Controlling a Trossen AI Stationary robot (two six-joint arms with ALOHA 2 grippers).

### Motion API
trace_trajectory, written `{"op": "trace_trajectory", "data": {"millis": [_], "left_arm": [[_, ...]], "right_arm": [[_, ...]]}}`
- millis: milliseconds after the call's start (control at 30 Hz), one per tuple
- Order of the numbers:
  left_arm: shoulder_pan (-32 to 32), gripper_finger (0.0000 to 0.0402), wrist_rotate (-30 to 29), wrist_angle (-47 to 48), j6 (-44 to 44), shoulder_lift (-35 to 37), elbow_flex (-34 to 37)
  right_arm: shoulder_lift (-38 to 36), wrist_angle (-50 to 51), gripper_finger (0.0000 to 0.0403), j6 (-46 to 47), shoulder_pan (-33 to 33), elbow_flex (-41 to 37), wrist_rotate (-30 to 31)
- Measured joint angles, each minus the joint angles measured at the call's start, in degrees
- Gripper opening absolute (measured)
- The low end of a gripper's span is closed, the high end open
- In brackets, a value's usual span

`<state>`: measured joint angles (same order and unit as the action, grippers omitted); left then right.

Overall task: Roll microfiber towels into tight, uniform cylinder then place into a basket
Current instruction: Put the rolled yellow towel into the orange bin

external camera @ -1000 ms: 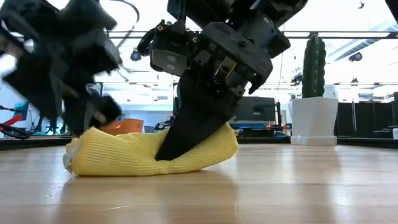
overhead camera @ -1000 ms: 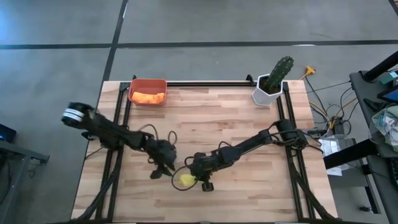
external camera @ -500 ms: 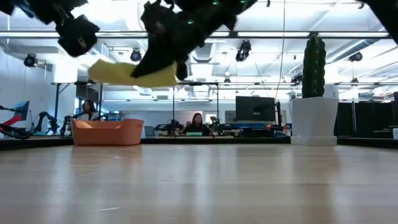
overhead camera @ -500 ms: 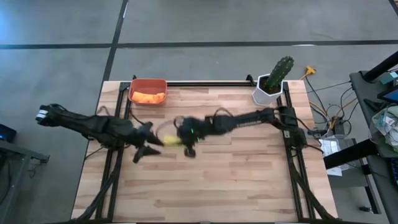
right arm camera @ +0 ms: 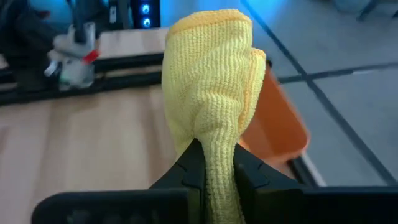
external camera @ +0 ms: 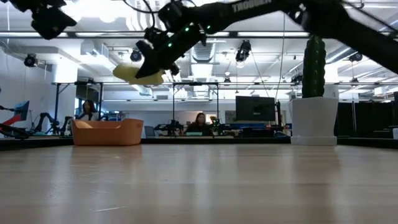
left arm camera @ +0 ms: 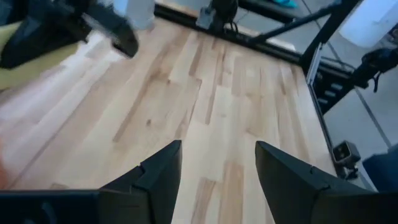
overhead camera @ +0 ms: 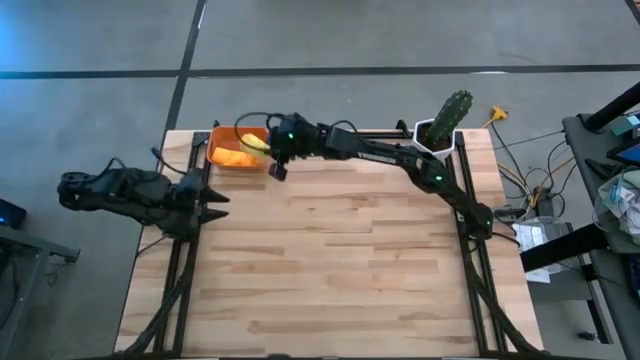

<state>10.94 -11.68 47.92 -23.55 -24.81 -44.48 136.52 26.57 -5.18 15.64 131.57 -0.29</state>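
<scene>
The right end effector (overhead camera: 272, 150), clamped on the rolled yellow towel (right arm camera: 210, 87), hovers at the basket (overhead camera: 222, 151) in the counter's far-left corner. Next: lower and release beside the orange towel (overhead camera: 236, 157). The left end effector (left arm camera: 216, 163) waits apart at the left edge.

Two dark, near-black jointed arms of blocky segments. Right arm (overhead camera: 400, 160) long and slim, with pale lettering along one link in the low view, small green lights glowing near its wrist, thin black cables looping off the joints. Left arm (overhead camera: 120, 190) bulkier, cable looped at the wrist. Left end effector (left arm camera: 217, 177): two matte black, wedge-shaped fingers (left arm camera: 163, 171) with angled, faceted edges.
</scene>
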Motion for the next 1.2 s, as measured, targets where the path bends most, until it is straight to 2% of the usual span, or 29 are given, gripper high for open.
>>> {"op": "trace_trajectory", "data": {"millis": [67,100,200,300,367,467,567,833,900,967,1067,1200], "left_arm": [[0.00,0.0187,-0.61,2.80,0.21,1.13,-1.41],[0.00,0.0187,-0.62,4.32,0.16,1.60,-1.90],[0.00,0.0187,-0.35,7.17,0.15,2.28,-2.66],[0.00,0.0187,-1.58,8.09,0.48,3.07,-2.80],[0.00,0.0187,-5.94,8.10,1.74,3.19,-2.73],[-0.05,0.0187,-15.75,8.05,2.70,2.77,-2.46],[-0.09,0.0187,-21.92,8.00,-3.55,2.82,-1.22],[-0.07,0.0187,-24.45,9.51,-22.16,7.05,1.70],[-0.08,0.0187,-22.64,9.04,-26.83,9.20,1.92],[-0.07,0.0187,-17.74,5.35,-27.82,10.02,2.58],[-0.07,0.0187,-13.07,-2.40,-23.68,5.31,3.90],[-0.25,0.0187,-16.55,-13.47,-21.00,-6.74,3.25]], "right_arm": [[3.17,-1.51,0.0028,-1.11,1.04,3.54,-1.17],[3.29,-5.81,0.0028,-1.29,1.47,2.09,-1.87],[4.30,-9.01,0.0028,-2.46,2.37,1.24,-2.65],[4.90,-8.44,0.0028,-5.70,2.81,1.80,-2.67],[5.01,-7.94,0.0028,-7.58,2.81,1.86,-2.67],[4.83,-5.97,0.0029,-7.67,2.51,1.86,-2.87],[3.64,-3.92,0.0029,-6.26,1.62,1.83,-2.89],[-0.38,-2.38,0.0029,-5.71,-0.97,2.21,-3.06],[-2.17,0.57,0.0029,-5.49,-1.64,2.21,-2.98],[-4.21,4.65,0.0029,-5.70,-2.44,2.32,-3.03],[-6.47,12.85,0.0029,-5.95,-3.45,2.38,-3.36],[-8.39,20.47,0.0029,-3.65,-3.81,2.18,-7.92]]}}
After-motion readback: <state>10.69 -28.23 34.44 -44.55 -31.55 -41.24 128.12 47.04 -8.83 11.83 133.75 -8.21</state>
